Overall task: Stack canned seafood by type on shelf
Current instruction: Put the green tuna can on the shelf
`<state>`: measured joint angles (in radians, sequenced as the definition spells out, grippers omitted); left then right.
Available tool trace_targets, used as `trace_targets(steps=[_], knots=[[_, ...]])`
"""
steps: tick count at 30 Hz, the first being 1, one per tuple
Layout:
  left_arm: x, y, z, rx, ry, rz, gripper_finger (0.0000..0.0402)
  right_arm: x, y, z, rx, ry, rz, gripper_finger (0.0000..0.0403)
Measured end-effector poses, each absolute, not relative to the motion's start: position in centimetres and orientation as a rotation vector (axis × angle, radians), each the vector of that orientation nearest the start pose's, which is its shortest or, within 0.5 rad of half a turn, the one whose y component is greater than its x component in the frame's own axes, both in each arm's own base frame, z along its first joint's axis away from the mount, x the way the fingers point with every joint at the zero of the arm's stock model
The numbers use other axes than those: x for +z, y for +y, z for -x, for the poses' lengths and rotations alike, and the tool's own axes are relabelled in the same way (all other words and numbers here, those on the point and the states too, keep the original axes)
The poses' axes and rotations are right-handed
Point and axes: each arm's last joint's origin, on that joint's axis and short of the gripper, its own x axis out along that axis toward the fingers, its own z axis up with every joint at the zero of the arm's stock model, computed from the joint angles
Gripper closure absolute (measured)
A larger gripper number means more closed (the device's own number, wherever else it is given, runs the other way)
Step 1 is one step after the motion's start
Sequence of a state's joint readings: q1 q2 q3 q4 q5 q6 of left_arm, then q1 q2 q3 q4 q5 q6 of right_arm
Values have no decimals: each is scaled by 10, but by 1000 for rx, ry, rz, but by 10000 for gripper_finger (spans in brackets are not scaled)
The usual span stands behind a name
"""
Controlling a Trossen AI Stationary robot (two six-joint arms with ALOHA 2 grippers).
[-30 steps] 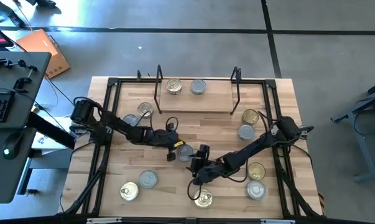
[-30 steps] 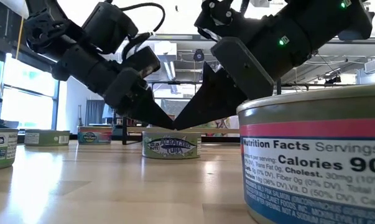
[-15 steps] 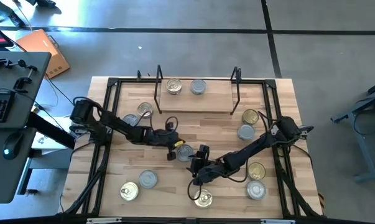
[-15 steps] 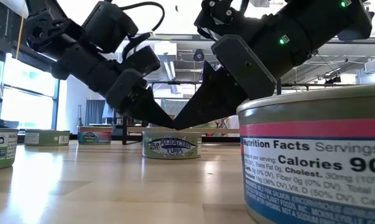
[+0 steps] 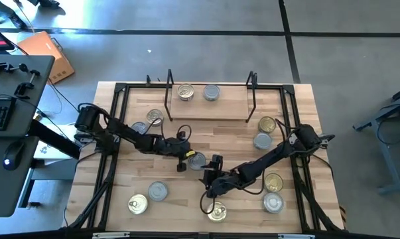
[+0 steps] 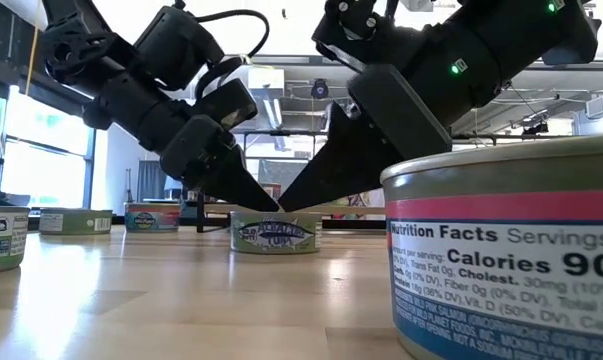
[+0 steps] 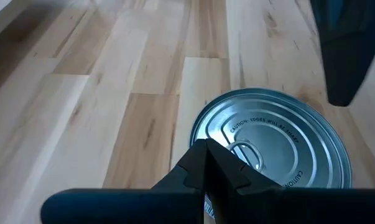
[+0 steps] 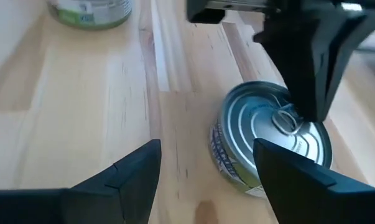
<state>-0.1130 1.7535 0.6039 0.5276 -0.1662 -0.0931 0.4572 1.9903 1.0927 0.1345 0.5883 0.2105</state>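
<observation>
in the low view the left gripper (image 6: 264, 203) now sits a touch lower and farther left than a second ago, its closed tip down at the top rim of the silver-lidded tuna can (image 6: 275, 232) instead of just above it. the right gripper (image 6: 299, 197) has stayed where it was. in the high view the shift is barely visible.

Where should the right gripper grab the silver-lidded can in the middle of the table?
Probably the round side wall of the can, fingers straddling it from above. It stands upright, the lid is flat, and the left gripper, shut, sits over the pull tab.
</observation>
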Motion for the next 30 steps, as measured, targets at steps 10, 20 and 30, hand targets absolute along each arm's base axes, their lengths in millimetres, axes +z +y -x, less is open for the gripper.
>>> trace_targets(steps=[10, 20, 30], knots=[[99, -18, -301, 71, 660, 42, 402, 125, 149, -363, -80, 708, 584, 153], [86, -10, -305, 39, 654, 101, 402, 122, 138, -364, -48, 769, 729, 153], [86, -8, -305, 19, 654, 116, 402, 121, 138, -362, -55, 783, 709, 153]])
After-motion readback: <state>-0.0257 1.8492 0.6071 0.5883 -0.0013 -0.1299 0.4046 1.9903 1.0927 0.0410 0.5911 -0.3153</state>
